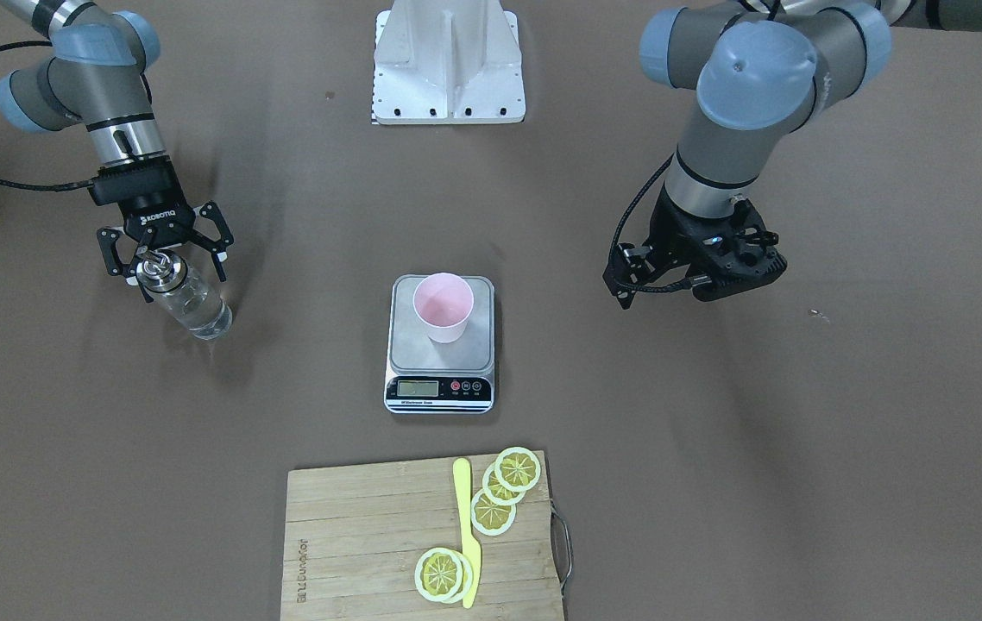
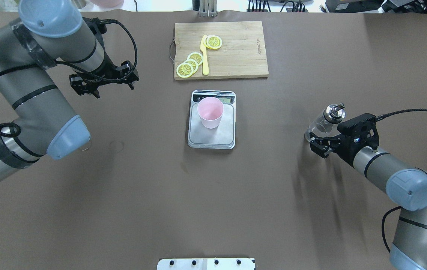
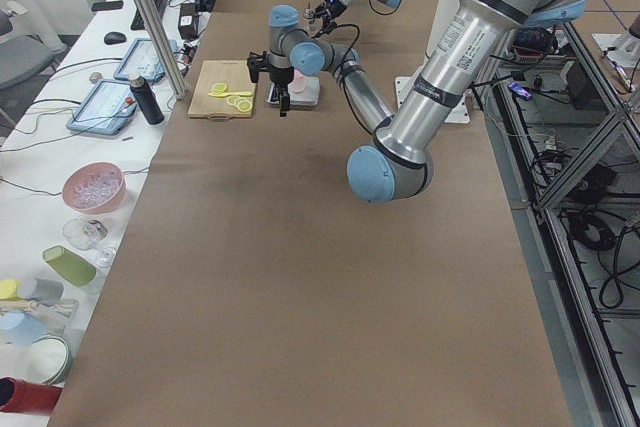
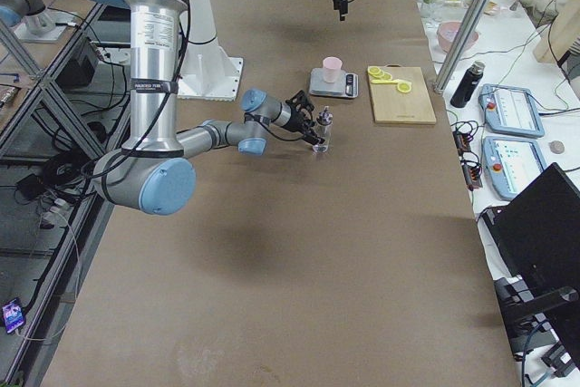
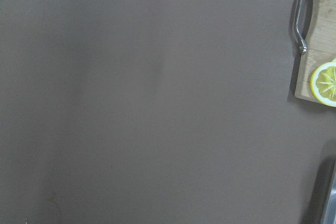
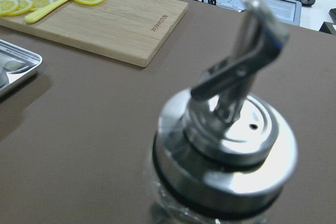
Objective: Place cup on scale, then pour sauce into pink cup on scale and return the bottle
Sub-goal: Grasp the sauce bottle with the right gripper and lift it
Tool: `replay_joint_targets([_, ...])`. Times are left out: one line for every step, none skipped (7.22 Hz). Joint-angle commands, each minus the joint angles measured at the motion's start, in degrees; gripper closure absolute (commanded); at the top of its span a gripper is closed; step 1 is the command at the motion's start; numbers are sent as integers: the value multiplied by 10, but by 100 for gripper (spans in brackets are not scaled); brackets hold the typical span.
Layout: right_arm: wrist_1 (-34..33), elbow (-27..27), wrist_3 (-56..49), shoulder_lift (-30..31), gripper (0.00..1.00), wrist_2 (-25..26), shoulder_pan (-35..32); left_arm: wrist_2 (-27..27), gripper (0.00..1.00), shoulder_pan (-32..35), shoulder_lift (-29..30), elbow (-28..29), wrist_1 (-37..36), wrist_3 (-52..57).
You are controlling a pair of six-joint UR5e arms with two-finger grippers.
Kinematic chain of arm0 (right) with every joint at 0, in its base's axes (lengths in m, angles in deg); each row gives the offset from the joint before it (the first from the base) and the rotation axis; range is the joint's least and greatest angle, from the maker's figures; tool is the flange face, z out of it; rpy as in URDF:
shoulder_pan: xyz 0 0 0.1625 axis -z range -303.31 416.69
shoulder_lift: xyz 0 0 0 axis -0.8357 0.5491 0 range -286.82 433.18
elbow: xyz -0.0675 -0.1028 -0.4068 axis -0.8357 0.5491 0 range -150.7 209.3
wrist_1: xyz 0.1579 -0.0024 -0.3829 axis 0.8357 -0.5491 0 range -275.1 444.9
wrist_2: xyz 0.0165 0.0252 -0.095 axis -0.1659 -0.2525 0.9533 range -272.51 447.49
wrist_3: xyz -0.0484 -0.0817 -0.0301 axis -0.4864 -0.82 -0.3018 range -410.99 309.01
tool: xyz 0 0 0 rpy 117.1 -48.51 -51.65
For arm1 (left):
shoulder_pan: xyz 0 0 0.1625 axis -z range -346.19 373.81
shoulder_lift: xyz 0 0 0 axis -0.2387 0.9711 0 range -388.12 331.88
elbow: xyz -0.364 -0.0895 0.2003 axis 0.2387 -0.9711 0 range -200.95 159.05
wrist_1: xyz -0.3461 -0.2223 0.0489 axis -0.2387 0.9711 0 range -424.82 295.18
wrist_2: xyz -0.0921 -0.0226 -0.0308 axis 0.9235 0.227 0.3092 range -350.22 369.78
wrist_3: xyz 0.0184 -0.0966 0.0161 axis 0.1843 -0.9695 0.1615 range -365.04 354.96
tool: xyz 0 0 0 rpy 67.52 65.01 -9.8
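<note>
One pale pink tapered cup (image 1: 443, 306) stands inside the edges of one grey steel scale (image 1: 409, 345). Well clear of it, the wide right gripper (image 1: 184, 285) straddles one clear glass bottle (image 1: 193, 306).

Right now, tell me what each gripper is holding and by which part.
Nothing is gripped, as far as shows. The right gripper straddles the bottle just below its cap, apparently open. The left gripper is empty.

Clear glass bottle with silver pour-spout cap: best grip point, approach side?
Take the clear glass bottle by its straight cylindrical body below the black neck ring, sideways from the robot's side: it stands upright, and the spout cap is slanted. The open right gripper straddles it.
</note>
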Motion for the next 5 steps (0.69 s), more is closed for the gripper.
replay_joint_targets([0, 10, -2, -10, 3, 1, -1, 0, 1, 0, 0, 0, 0, 1])
replay_joint_targets([1, 10, -6, -11, 13, 1, -2, 0, 1, 0, 0, 0, 0, 1])
replay_joint_targets([4, 10, -6, -11, 38, 1, -2, 0, 1, 0, 0, 0, 0, 1])
replay_joint_targets([7, 10, -12, -9, 70, 1, -5, 0, 1, -1, 0, 0, 0, 0])
replay_joint_targets([6, 6, -54, -10, 98, -2, -12, 0, 1, -1, 0, 0, 0, 0])
